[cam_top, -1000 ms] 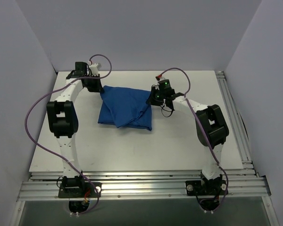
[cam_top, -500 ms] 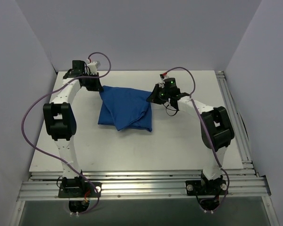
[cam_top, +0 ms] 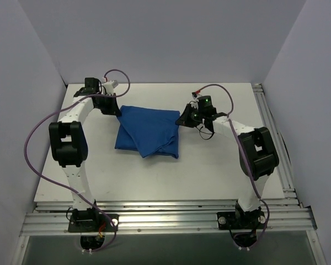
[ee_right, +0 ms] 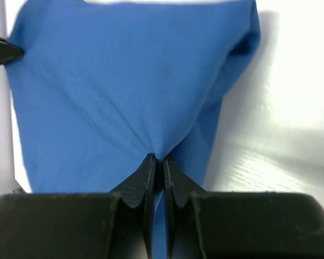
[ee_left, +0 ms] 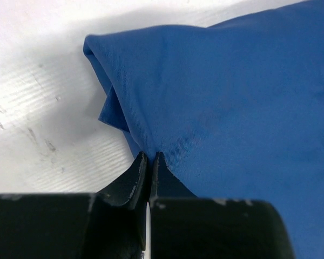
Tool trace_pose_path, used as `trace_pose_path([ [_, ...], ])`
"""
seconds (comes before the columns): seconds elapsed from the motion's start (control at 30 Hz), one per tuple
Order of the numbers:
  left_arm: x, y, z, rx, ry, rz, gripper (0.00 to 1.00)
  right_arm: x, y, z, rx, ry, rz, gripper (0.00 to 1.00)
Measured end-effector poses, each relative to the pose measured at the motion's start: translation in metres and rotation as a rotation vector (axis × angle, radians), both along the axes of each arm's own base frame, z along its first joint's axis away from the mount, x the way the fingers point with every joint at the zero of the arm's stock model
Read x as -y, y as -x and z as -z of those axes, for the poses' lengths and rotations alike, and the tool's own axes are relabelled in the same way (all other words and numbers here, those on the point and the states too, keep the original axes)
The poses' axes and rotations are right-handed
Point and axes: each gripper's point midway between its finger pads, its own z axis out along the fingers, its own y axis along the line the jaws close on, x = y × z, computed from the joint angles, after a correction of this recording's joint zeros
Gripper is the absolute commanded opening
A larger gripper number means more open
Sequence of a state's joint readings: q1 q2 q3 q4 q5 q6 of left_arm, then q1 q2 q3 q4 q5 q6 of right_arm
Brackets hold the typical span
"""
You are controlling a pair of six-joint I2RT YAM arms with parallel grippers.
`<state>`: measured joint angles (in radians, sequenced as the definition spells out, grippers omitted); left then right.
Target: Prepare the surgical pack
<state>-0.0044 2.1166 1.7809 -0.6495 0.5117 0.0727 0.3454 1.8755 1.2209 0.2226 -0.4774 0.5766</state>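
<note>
Surgical pack [cam_top: 148,132], seen as a large royal-blue cloth sheet folded over into a loose, flat parcel, was lying on the far middle of the white desk [cam_top: 209,171], between the two arms. No tray, instrument or gauze was exposed; whatever lay inside was hidden by the cloth. The left tool [ee_left: 149,156] was closed on a pinch of cloth at the parcel's far-left corner. The right tool [ee_right: 156,157] was closed on a pinch at the far-right corner. The fabric was drawn into a small peak at each pair of tips. The top layer was pulled fairly smooth between the two grips, while a lower flap jutted out unevenly at the near edge. The step in hand was judged to be a fold of the wrapping, with the far edge held at both corners. For the next move, both corners would need to be carried together and evenly, so that the layer could be laid without slack or skew before being released.
</note>
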Motion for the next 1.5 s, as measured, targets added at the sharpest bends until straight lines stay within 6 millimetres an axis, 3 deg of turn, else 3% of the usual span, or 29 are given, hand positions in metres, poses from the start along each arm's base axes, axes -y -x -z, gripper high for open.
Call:
trace_pose_path([
  [0.17, 0.0, 0.018, 0.026, -0.052, -0.001, 0.008, 0.02, 0.003, 0.018, 0.032, -0.061, -0.009, -0.003, 0.0],
  [0.4, -0.003, 0.018, 0.029, -0.048, 0.003, 0.009, 0.03, 0.001, 0.014, 0.034, -0.047, -0.025, -0.008, 0.03],
  [0.43, -0.003, 0.018, 0.029, -0.046, 0.003, 0.014, 0.13, 0.001, 0.014, 0.034, -0.046, -0.025, -0.009, 0.17],
  [0.5, -0.003, 0.019, 0.028, -0.038, 0.002, 0.027, 0.27, 0.002, 0.014, 0.035, -0.043, -0.018, -0.01, 0.3],
  [0.53, -0.005, 0.019, 0.028, -0.032, -0.003, 0.033, 0.41, 0.004, 0.014, 0.036, -0.042, -0.006, -0.01, 0.39],
  [0.67, -0.023, 0.021, 0.025, -0.012, -0.057, 0.028, 0.62, 0.015, 0.012, 0.038, -0.058, 0.074, -0.006, 0.51],
  [0.8, -0.045, 0.033, 0.005, 0.011, -0.122, 0.018, 0.65, 0.02, 0.014, 0.024, -0.037, 0.186, -0.001, 0.54],
  [0.9, -0.05, 0.045, -0.023, 0.05, -0.146, 0.028, 0.65, 0.019, 0.029, -0.003, 0.023, 0.286, 0.014, 0.6],
  [1.0, -0.049, 0.061, -0.049, 0.101, -0.162, 0.057, 0.65, -0.008, 0.052, -0.048, 0.193, 0.34, -0.05, 0.64],
  [1.1, -0.048, 0.08, -0.057, 0.106, -0.172, 0.075, 0.65, -0.06, 0.099, -0.094, 0.455, 0.365, -0.236, 0.67],
  [1.2, -0.047, 0.093, -0.051, 0.073, -0.175, 0.088, 0.66, -0.1, 0.146, -0.111, 0.677, 0.389, -0.452, 0.69],
  [1.3, -0.047, 0.107, -0.038, 0.013, -0.169, 0.095, 0.66, -0.119, 0.17, -0.097, 0.812, 0.458, -0.628, 0.7],
  [1.5, -0.046, 0.121, -0.025, -0.05, -0.159, 0.094, 0.67, -0.139, 0.18, -0.042, 0.889, 0.637, -0.862, 0.72],
])
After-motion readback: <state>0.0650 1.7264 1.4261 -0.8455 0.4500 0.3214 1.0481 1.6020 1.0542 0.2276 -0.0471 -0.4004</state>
